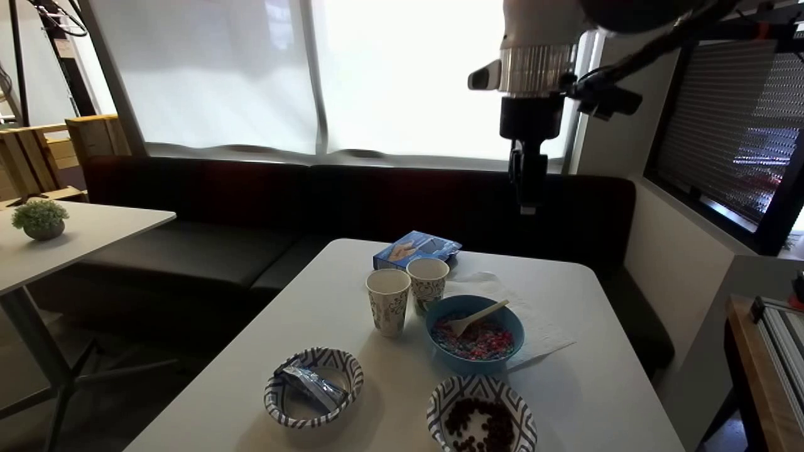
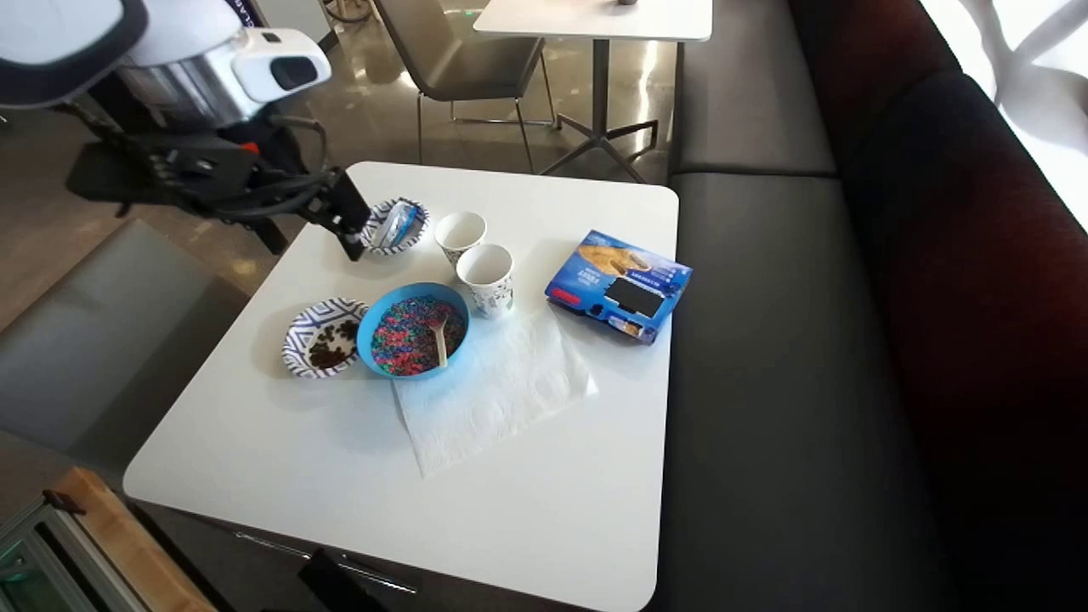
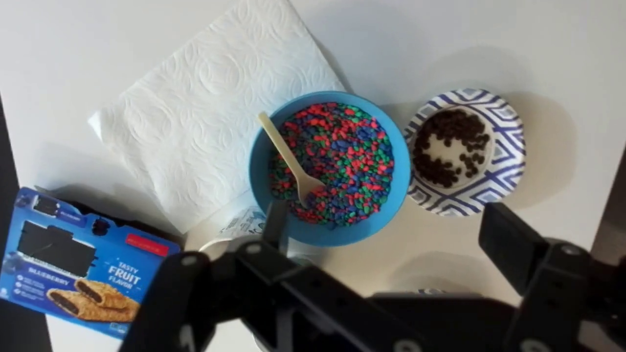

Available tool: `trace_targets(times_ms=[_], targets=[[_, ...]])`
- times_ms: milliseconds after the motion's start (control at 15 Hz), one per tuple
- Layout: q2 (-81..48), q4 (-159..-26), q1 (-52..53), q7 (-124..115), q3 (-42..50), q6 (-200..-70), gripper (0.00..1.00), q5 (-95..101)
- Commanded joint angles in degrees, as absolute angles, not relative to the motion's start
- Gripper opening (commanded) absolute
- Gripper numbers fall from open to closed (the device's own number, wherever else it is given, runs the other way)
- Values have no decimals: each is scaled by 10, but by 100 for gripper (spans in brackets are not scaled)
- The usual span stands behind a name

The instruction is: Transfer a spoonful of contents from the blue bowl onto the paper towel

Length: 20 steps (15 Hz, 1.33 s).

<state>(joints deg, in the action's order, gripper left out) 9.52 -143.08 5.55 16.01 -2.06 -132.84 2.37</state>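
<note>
Claw [image 3: 389, 227] spread wide, nil held; shd align w/ slim cream plastic-looking spoon [image 3: 286, 151] below it, pinch free end w/o nudging round blue plastic-looking bowl [image 3: 402, 168].

On the white table [image 2: 527, 527] lies a blue carton [image 2: 620, 285]; in the wrist view its face carries the words "TASTY FRUIT FLAVOR" and a picture of filled pastries. Near to it stand, upright and close together, a paper cup [image 1: 388, 304] and a second paper cup [image 1: 428, 284], both printed. A patterned bowl [image 1: 350, 370] holds a shiny packet [image 1: 312, 386] — silver and blue — while a second patterned bowl [image 3: 508, 146] contains small brown pieces [image 3: 455, 126], gathered around a pale patch. Along the table runs a dark bench [image 2: 756, 280]. In an exterior view, a small plant [image 1: 39, 215] stands on another table [image 1: 113, 220], and white shades [image 1: 408, 75] hang behind the bench; also in an exterior view, a greyish chair [image 2: 484, 68].
</note>
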Motion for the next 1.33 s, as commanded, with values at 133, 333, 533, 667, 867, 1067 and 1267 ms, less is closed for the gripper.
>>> trace_targets(times_ms=[133, 333, 533, 667, 867, 1067, 1267], targets=[[-43, -1427, 37, 202, -22, -1449, 100, 159], [-97, -1420, 38, 190, -17, -1502, 100, 247], [-146, -1413, 38, 203, -14, -1551, 100, 276], [-177, -1406, 35, 210, -11, -1575, 100, 282], [-208, -1395, 38, 209, 1, -1583, 100, 292], [-198, -1404, 36, 212, -4, -1578, 100, 277], [-203, -1398, 36, 212, -3, -1578, 100, 278]])
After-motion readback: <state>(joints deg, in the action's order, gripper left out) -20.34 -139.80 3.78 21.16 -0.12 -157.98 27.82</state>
